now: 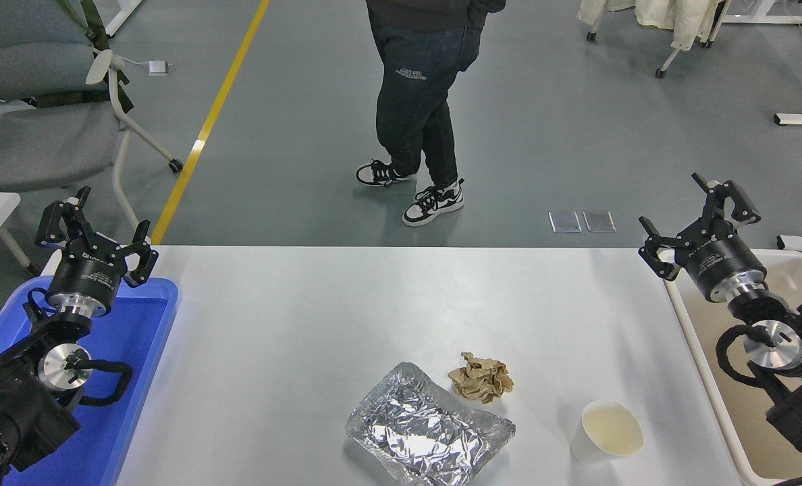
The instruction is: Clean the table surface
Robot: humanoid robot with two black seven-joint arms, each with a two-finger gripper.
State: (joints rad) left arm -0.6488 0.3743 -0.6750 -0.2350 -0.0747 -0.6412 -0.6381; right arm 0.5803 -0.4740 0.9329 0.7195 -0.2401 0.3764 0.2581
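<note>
**Table not cleared yet**

At 6 o'clock on the table surface [320, 317], foil bag [430, 435], paper wad [481, 377] and cup [607, 432] are waiting. Right gripper [699, 217] is hovering spread wide over beige tub [796, 270], likely staging. Left gripper [95, 229] is parking open above blue tray [141, 324].
</note>
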